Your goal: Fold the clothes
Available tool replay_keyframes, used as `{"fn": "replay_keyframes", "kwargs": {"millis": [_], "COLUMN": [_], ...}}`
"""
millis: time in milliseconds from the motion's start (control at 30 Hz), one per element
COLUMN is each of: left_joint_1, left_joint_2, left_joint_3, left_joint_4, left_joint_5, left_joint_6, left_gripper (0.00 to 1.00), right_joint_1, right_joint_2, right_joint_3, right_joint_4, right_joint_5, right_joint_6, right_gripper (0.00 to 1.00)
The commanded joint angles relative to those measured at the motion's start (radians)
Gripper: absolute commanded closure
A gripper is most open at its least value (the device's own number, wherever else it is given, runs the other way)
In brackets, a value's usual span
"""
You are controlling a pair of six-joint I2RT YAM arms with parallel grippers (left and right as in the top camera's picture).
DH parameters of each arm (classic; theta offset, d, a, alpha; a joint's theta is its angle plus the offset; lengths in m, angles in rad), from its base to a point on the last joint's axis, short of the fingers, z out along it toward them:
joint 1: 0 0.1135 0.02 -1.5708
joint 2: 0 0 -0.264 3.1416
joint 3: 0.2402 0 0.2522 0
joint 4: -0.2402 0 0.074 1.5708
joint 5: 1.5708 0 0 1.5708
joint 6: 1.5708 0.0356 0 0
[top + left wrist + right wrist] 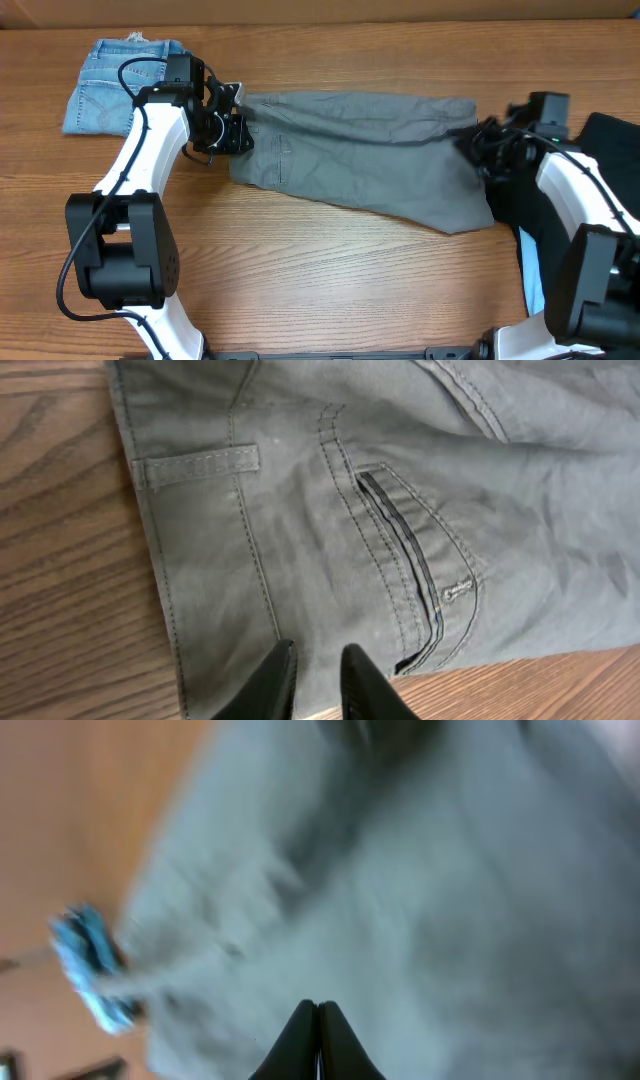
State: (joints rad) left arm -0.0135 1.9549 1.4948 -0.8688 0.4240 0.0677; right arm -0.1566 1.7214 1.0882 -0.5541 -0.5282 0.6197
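Observation:
The clothes at hand are grey-green shorts (pixel 360 150), spread flat across the middle of the table. Their waistband, belt loop and a welt pocket (pixel 415 575) fill the left wrist view. My left gripper (pixel 225 125) stands over the waistband end. Its fingers (pixel 275 680) are a narrow gap apart astride the cloth's lower edge, and the cloth between them lies flat. My right gripper (pixel 480 140) is at the leg end, where a ridge of cloth runs up to it. In the blurred right wrist view its fingertips (pixel 318 1015) are pressed together against the grey cloth.
A small folded blue denim pair (pixel 120 85) lies at the back left, behind the left arm. A black garment (pixel 610 150) sits at the right edge, with a strip of light blue cloth (pixel 530 275) beside the right arm's base. Bare wood runs along the front.

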Motion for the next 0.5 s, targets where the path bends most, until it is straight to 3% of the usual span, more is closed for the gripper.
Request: {"fn": "replay_keyframes", "kwargs": {"millis": [0, 100, 300, 467], "left_joint_1": [-0.002, -0.002, -0.002, -0.002], "left_joint_2": [0.003, 0.003, 0.003, 0.003], "left_joint_3": [0.019, 0.019, 0.019, 0.019], "left_joint_4": [0.003, 0.003, -0.01, -0.014], "left_joint_5": [0.014, 0.014, 0.014, 0.014], "left_joint_6": [0.041, 0.04, 0.04, 0.036], "left_gripper": [0.84, 0.85, 0.86, 0.86], "right_joint_1": [0.094, 0.164, 0.237, 0.21], "right_joint_2": [0.0, 0.036, 0.174, 0.288], "right_joint_3": [0.016, 0.014, 0.014, 0.014], "right_joint_4": [-0.058, -0.035, 0.171, 0.602], "right_joint_5": [0.105, 0.179, 0.275, 0.154], "right_joint_6": [-0.053, 0.023, 0.218, 0.352], "right_gripper": [0.96, 0.96, 0.96, 0.96]}}
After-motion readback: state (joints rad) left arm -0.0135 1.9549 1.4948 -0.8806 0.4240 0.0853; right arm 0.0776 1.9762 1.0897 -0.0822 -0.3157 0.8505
